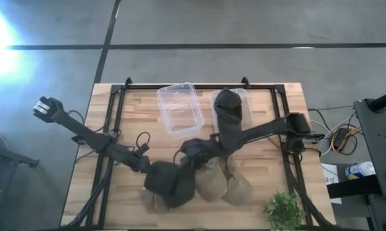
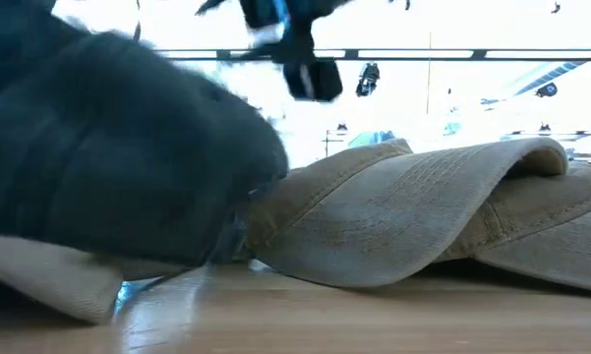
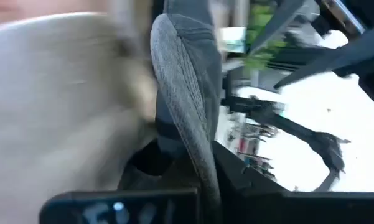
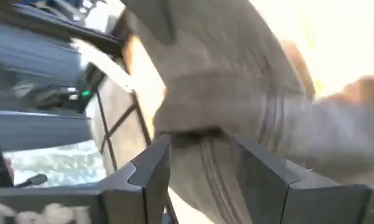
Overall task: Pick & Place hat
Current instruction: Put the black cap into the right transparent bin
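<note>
A dark grey hat is held in the air near the table's near edge, above a tan hat; it fills the left of the low view. My left gripper is at its left side, shut on it. More tan hats lie just to its right, resting brim-down on the wood. My right gripper hovers above them, raised in the low view, open, with a tan hat showing past its fingers. Another dark hat sits in a clear bin. My left gripper holds the dark grey hat by an edge, which stands edge-on between the fingers in the left wrist view. The fingers come roughly level from the table's left. The hat hangs from my left gripper, in the air over a tan hat.
An empty clear bin stands at the far middle of the table, next to the bin holding the dark hat. A small green plant sits at the near right corner. A black frame runs around the tabletop.
</note>
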Robot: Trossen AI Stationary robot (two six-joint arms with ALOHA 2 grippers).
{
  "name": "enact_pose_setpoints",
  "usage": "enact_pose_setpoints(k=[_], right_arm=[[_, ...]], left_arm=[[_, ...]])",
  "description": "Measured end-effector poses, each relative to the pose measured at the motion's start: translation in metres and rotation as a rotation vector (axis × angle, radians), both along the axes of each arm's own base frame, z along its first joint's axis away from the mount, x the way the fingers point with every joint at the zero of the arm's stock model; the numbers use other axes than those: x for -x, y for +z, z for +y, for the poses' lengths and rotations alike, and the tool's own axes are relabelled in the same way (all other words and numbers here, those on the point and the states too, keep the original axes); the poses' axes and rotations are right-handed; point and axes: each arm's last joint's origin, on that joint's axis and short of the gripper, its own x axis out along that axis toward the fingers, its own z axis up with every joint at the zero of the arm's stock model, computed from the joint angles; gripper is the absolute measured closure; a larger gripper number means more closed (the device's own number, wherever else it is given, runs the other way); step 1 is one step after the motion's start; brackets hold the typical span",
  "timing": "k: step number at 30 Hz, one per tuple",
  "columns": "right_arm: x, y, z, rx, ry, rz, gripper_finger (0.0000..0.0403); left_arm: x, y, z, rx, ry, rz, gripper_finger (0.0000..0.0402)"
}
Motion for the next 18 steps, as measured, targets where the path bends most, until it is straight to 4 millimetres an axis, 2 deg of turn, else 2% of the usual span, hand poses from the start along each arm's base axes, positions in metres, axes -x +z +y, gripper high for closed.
enact_pose_setpoints(k=[4, 7, 9, 13, 15, 18], right_arm=[[0.028, 0.048, -0.008, 0.170, -0.028, -0.092, 0.0239], [0.059, 0.088, -0.014, 0.333, -0.175, -0.159, 0.0239], [0.083, 0.114, -0.016, 0.458, -0.308, -0.201, 0.0239], [0.127, 0.148, -0.018, 0.649, -0.570, -0.244, 0.0239], [0.144, 0.157, -0.020, 0.686, -0.643, -0.247, 0.0239], [0.160, 0.164, -0.023, 0.706, -0.688, -0.241, 0.0239]], left_arm=[[-0.005, 0.048, -0.002, -0.068, 0.009, -0.274, 0.0393], [-0.007, 0.086, 0.000, -0.205, 0.079, -0.431, 0.0393], [-0.010, 0.109, 0.003, -0.328, 0.158, -0.477, 0.0394], [-0.023, 0.141, 0.018, -0.572, 0.346, -0.356, 0.0394], [-0.035, 0.152, 0.028, -0.656, 0.414, -0.296, 0.0395], [-0.058, 0.167, 0.047, -0.684, 0.481, -0.235, 0.0395]])
